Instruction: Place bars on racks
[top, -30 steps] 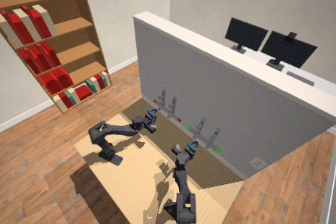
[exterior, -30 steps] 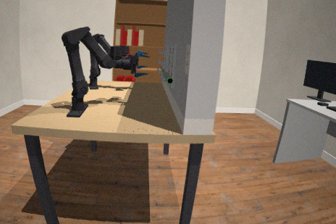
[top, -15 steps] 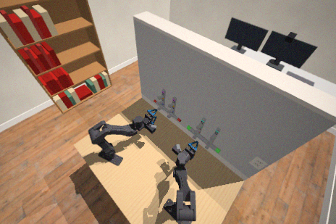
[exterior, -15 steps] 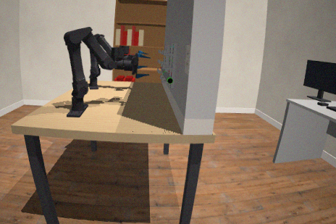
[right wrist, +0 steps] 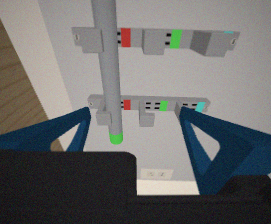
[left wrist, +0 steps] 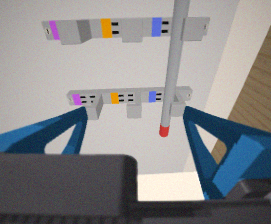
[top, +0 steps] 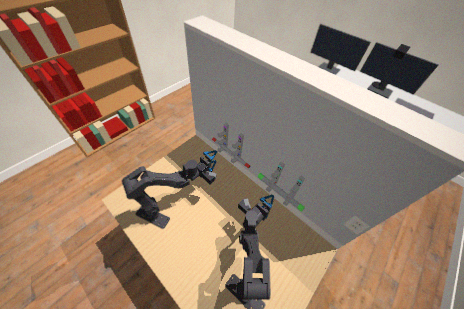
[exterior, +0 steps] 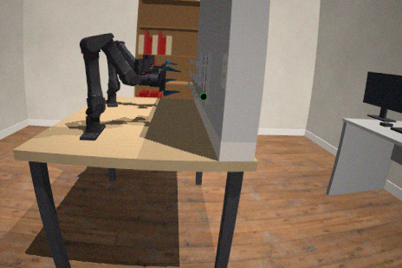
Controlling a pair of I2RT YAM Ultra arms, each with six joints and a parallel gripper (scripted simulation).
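Note:
The left rack (top: 232,148) has purple (left wrist: 76,99), orange (left wrist: 115,97) and blue (left wrist: 152,96) labels. A grey bar with red ends (left wrist: 172,65) lies on the arms by the blue labels. The right rack (top: 287,186) has red (right wrist: 125,37), green (right wrist: 175,38) and cyan (right wrist: 200,106) labels. A grey bar with green ends (right wrist: 108,70) lies on the arms by the red labels. My left gripper (top: 210,161) is open and empty, a short way in front of the left rack; it also shows in the left wrist view (left wrist: 136,120). My right gripper (top: 262,203) is open and empty, facing the right rack; it also shows in the right wrist view (right wrist: 135,117).
The racks hang on a tall grey wall panel (top: 310,131) along the table's far edge. A wall socket (top: 360,221) sits low on the panel to the right. A bookshelf (top: 65,56) and a desk with monitors (top: 370,61) stand off the table.

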